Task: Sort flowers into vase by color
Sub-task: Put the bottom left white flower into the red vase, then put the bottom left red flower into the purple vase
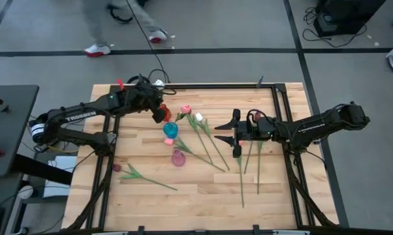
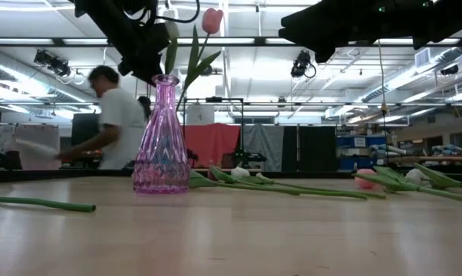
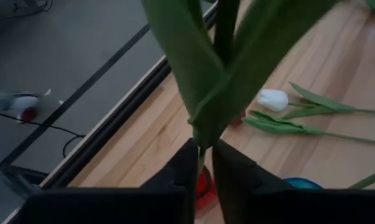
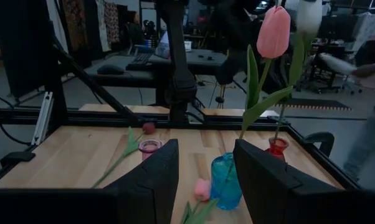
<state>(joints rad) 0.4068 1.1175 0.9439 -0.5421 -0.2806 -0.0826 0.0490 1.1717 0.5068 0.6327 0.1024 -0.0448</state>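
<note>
The left claw (image 3: 201, 163) sits over the red vase (image 3: 203, 183) near the far edge of the surface (image 1: 203, 196), set close about the stem of an upright white tulip (image 4: 273, 31). Whether it pinches the stem or has let go I cannot tell. To finish well, the stem foot should be seated inside the neck before any lift, then the claw should rise straight, so the leaves do not drag the vase over.

The right claw (image 1: 235, 136) hangs wide and empty over lying tulips (image 1: 249, 163) toward the right edge.

The red vase seems to hold the white tulip (image 4: 309, 15). The teal vase (image 1: 170, 130) holds a pink tulip and the pink vase (image 1: 177, 158) looks empty.
</note>
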